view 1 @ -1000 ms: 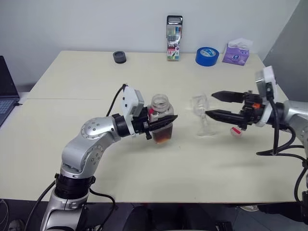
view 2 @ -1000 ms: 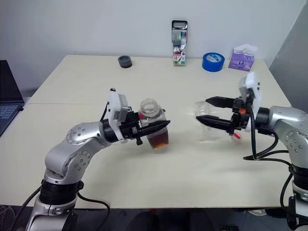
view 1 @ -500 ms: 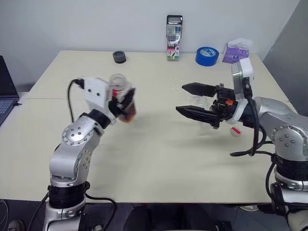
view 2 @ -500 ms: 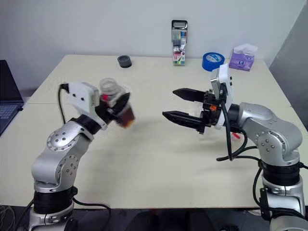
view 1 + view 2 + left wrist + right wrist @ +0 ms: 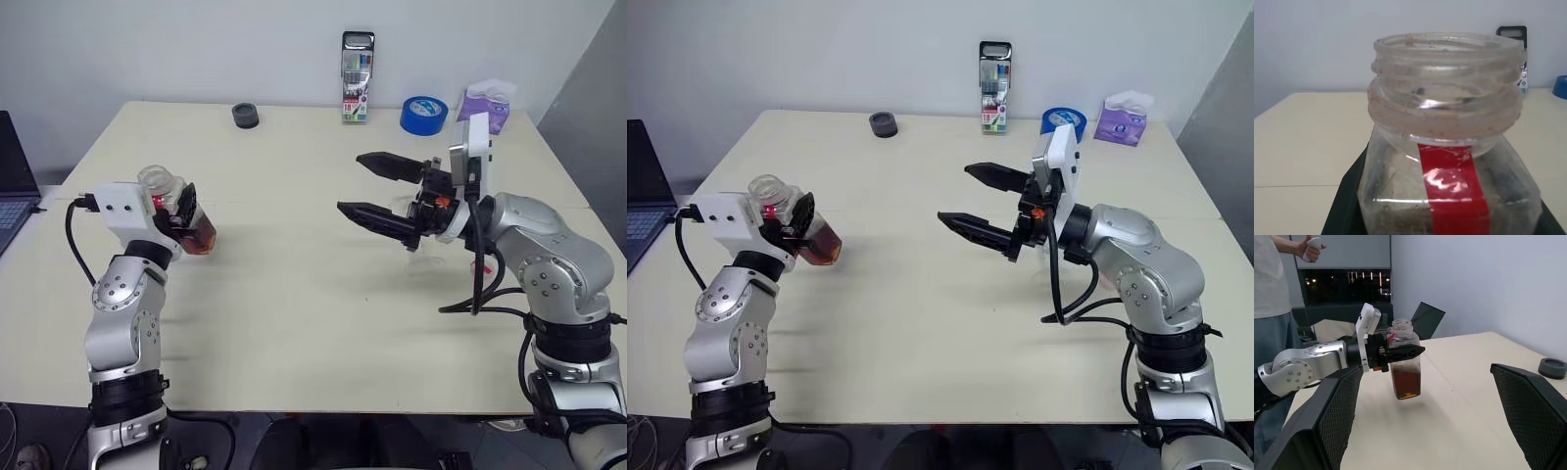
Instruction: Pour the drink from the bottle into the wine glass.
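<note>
Holding the bottle [image 5: 179, 213] clear of the surface [image 5: 294, 294], your left end effector [image 5: 181, 208] pinches it far out on the left in the head views; its neck leans up and outward, the drink [image 5: 199, 240] pooled low. The wine glass [image 5: 419, 225] stands behind your right end effector [image 5: 375, 189], which is spread wide and empty, so that arm is nearer it; bottle and glass sit well apart. The left wrist view gives you an uncapped mouth. The right wrist view shows the bottle across the surface, a person [image 5: 1273, 284] behind. Count one bottle, one glass
</note>
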You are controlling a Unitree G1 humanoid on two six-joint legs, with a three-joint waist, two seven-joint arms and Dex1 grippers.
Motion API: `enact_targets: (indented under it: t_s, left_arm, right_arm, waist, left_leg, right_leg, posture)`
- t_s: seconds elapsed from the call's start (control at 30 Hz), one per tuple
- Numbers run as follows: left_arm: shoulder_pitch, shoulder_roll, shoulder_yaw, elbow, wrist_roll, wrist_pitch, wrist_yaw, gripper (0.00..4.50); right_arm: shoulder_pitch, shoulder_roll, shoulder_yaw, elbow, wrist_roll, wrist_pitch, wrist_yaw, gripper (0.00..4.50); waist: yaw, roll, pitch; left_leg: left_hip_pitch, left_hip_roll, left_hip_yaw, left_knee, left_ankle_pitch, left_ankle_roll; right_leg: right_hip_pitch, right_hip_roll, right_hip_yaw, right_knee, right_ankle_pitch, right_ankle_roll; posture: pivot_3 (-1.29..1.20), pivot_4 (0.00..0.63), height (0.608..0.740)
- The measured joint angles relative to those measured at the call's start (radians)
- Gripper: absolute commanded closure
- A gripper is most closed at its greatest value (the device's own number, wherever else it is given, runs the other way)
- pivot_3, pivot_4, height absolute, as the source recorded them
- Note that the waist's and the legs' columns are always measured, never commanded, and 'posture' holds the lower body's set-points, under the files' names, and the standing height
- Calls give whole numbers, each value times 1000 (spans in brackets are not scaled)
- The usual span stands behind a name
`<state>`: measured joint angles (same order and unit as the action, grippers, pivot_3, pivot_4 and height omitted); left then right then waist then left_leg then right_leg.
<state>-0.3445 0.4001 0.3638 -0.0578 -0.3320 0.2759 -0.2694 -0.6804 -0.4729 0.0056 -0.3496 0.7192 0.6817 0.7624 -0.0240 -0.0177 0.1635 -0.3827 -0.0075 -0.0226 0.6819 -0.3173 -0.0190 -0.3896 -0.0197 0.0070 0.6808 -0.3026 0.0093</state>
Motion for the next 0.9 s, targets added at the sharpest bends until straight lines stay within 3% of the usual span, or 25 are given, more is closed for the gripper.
enact_targets:
  t_s: [0.27, 0.6, 0.9]
  left_arm:
    - [-69, 57, -4, 268, 14, -92, -77, 2696]
    - [-164, 71, -23, 426, 33, -169, -119, 2696]
    - [-171, 74, -25, 454, 35, -189, -139, 26]
  right_arm:
    - [1, 8, 11, 4, -22, 1, -9, 46]
    - [4, 11, 14, 3, -29, 8, -45, 46]
    - [27, 9, 14, -3, -30, 13, -62, 0]
  waist:
    - [-2, 0, 0]
    - [-2, 0, 0]
    - [-2, -1, 0]
  left_leg:
    - [0, 0, 0, 0, 0, 0]
    - [0, 0, 0, 0, 0, 0]
    - [0, 0, 0, 0, 0, 0]
  right_leg:
    - [0, 0, 0, 0, 0, 0]
    - [-1, -1, -1, 0, 0, 0]
    - [-1, -1, -1, 0, 0, 0]
  posture:
    - [0, 150, 740]
    - [0, 150, 740]
    - [0, 150, 740]
